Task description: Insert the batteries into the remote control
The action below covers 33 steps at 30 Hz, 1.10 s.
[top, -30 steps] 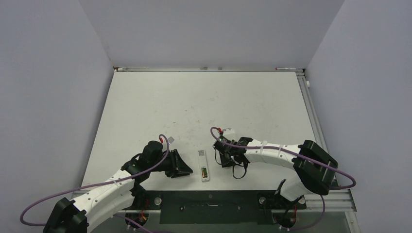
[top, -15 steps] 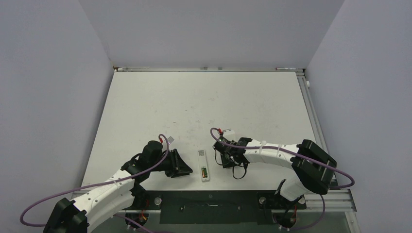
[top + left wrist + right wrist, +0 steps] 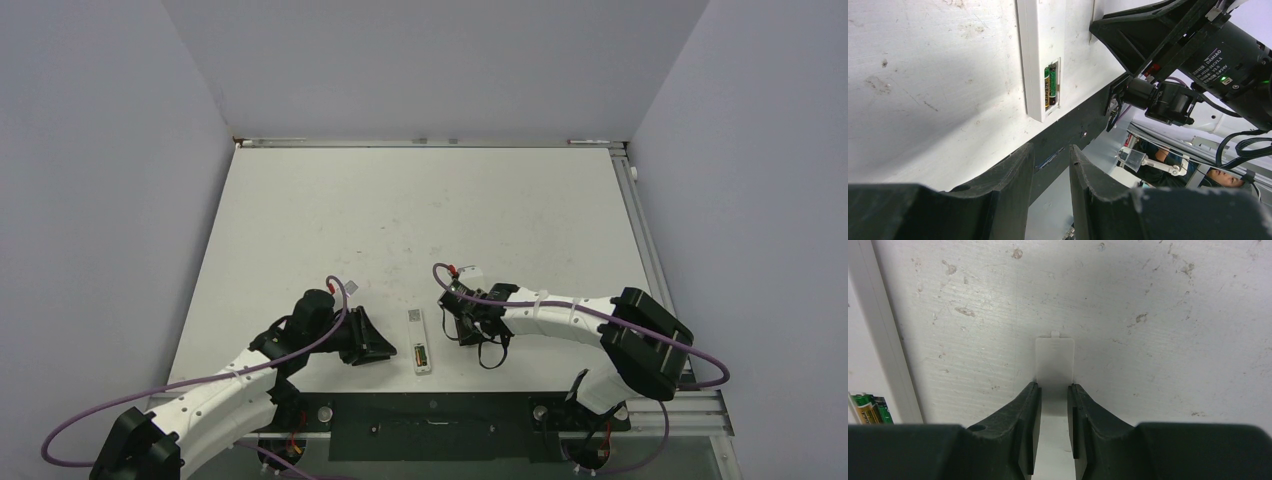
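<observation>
From above, the remote control [image 3: 422, 342] lies recess-up on the surface [image 3: 400, 220] between the arms, reachable by both; left wrist view: batteries [image 3: 1050, 86] seated inside, left fingers [image 3: 1010, 185] slightly parted and empty; right wrist view: right fingers [image 3: 1023, 425] pinch the loose battery cover [image 3: 1054, 355], presumably to refit it.

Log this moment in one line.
batteries: in remote recess | cover: on table, straddled by right gripper, grip unclear | left gripper: empty, beside remote
</observation>
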Each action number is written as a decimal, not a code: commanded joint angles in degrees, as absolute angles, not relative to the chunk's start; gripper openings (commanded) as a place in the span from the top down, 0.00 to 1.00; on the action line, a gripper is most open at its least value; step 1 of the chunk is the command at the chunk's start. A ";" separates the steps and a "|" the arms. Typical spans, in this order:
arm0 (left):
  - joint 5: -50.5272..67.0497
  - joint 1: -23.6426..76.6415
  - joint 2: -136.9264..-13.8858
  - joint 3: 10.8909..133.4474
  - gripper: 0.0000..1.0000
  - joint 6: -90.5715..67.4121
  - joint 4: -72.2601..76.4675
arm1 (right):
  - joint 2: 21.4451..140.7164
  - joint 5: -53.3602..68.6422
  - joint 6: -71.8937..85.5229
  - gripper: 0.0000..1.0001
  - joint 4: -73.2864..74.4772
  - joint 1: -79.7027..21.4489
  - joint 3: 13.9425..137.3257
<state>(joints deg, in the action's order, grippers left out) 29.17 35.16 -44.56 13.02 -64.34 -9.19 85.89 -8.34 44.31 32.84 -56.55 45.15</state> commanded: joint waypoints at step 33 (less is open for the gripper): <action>30.81 34.06 -43.59 17.10 0.71 -62.31 -8.69 | 82.88 -13.56 52.33 0.91 40.96 -66.19 54.66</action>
